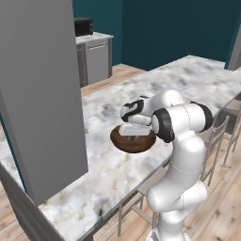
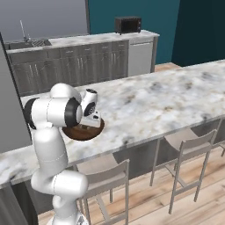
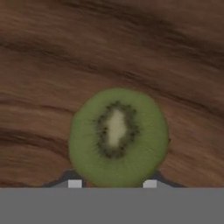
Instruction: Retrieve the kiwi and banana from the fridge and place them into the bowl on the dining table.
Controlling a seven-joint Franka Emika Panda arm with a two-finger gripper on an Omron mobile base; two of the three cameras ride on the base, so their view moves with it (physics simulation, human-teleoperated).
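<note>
The kiwi (image 3: 118,138), its cut green face towards the hand camera, sits between my gripper's (image 3: 112,183) two fingertips, which press against its lower sides. Dark wood of the bowl (image 3: 109,43) lies right behind it. In the base views my gripper (image 1: 132,137) (image 2: 90,125) reaches down into the brown bowl (image 1: 136,145) (image 2: 83,132), which stands on the marble dining table (image 1: 188,80) (image 2: 167,101) near its front edge. The grey fridge (image 1: 37,94) rises at the left. The banana is out of view.
Bar stools (image 2: 189,145) (image 1: 219,136) stand along the table's near side. Dark cabinets with a microwave (image 2: 128,24) (image 1: 83,26) and a sink (image 2: 30,42) line the back wall. Wide bare marble stretches to the right of the bowl.
</note>
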